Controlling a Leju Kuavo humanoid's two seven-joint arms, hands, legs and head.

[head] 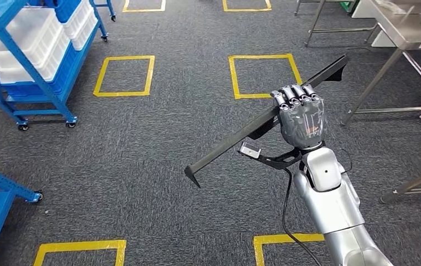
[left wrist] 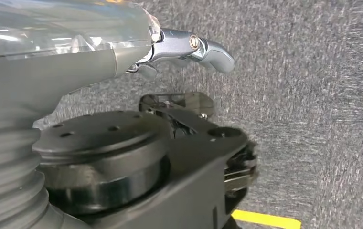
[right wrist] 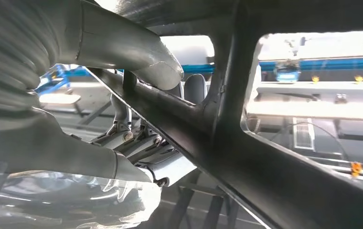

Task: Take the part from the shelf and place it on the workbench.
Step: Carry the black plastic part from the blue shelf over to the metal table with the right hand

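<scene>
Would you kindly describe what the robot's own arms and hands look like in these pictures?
The right arm is glossy silver with rounded shells, and a thin black cable runs alongside it. The right hand is dark grey with segmented fingers. In the left wrist view, the left hand shows a grey ribbed cover, clear plastic wrap and a metallic finger.

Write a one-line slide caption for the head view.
Right hand holds a long black part over grey carpet, between blue shelves and a steel workbench.

So one long black part (head: 263, 119) in the right hand (head: 302, 119), six yellow floor squares (head: 124, 76) around it, two blue shelf racks (head: 36, 61) off left, steel workbenches (head: 407, 33) right.
</scene>
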